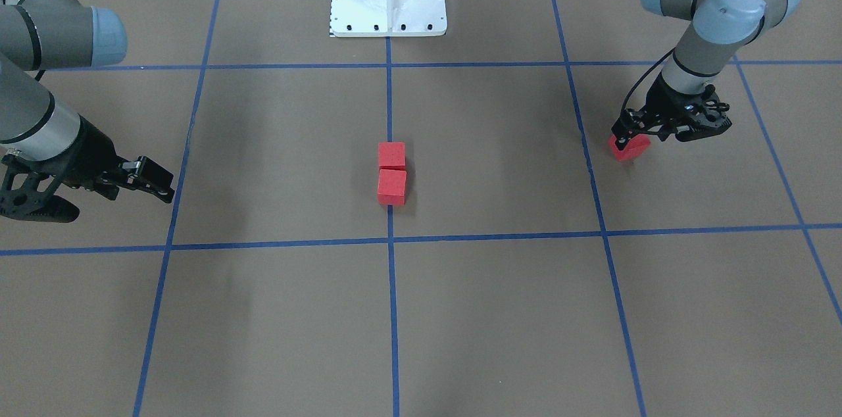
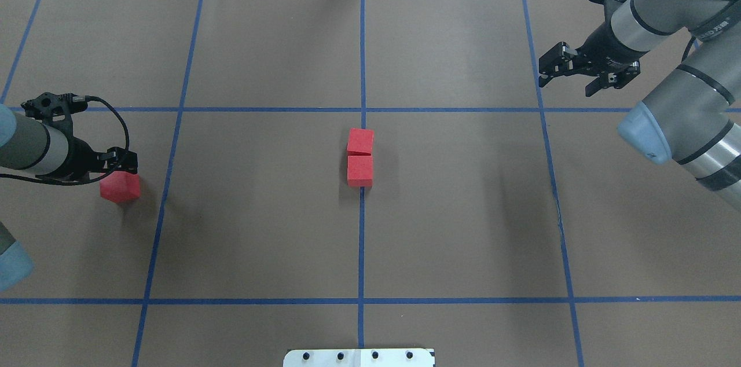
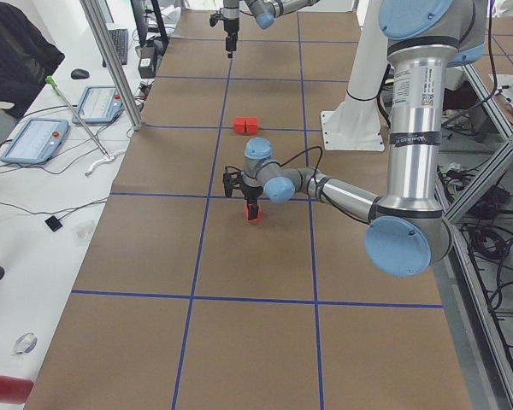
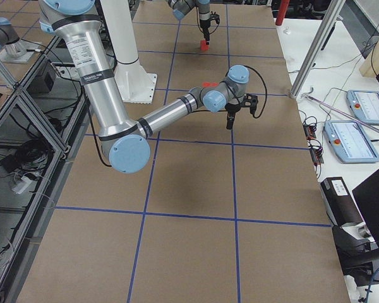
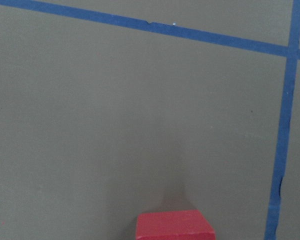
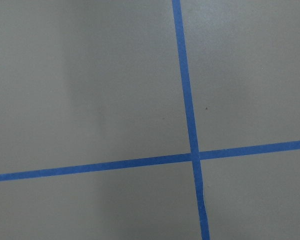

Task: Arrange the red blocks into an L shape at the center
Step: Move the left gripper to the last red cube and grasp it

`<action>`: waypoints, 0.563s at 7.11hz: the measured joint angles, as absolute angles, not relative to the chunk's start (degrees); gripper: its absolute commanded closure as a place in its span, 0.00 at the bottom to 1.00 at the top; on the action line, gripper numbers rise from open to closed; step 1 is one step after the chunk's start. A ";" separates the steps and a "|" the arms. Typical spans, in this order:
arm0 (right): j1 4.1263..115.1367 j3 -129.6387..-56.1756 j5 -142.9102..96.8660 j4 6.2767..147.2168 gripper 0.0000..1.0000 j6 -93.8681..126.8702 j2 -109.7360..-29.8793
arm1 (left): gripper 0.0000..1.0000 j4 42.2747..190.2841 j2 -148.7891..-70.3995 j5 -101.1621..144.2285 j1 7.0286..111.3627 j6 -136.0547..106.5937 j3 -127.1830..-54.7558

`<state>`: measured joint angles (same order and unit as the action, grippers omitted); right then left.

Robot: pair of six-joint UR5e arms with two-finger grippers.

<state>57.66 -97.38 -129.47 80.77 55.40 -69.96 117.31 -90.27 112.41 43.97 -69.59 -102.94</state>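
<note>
Brown counter (image 2: pixel 260 222): at its centre we see two red blocks (image 2: pixel 359 171) touching end to end on the blue tape line (image 2: pixel 361 239). The left pincer (image 2: pixel 119 175) is open over the third red block (image 2: pixel 120 188), tilted, well apart from them. The right pincer (image 2: pixel 570 80) hangs with jaws apart.

— Can you read any writing from here?
— None. The left arm's silver tube carries a printed label (image 3: pixel 422 96), up at one o'clock, and the right arm's black strap (image 2: pixel 711 28) at two o'clock has white marks. Both are too small to read.
</note>
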 measured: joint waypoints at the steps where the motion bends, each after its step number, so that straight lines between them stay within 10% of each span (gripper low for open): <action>1: 57.66 -97.34 -129.47 80.77 0.01 55.44 -69.96 | 0.79 117.43 -91.32 112.41 43.95 -70.51 -101.76; 2: 57.63 -97.31 -129.46 80.77 0.01 55.45 -69.96 | 1.00 117.46 -91.87 112.41 43.95 -71.26 -101.04; 4: 57.59 -97.30 -129.46 80.77 0.01 55.58 -69.94 | 1.00 117.44 -92.20 112.47 43.96 -72.54 -100.32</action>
<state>57.59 -97.30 -129.46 80.77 55.58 -69.94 117.44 -92.20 112.47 43.96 -72.54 -100.32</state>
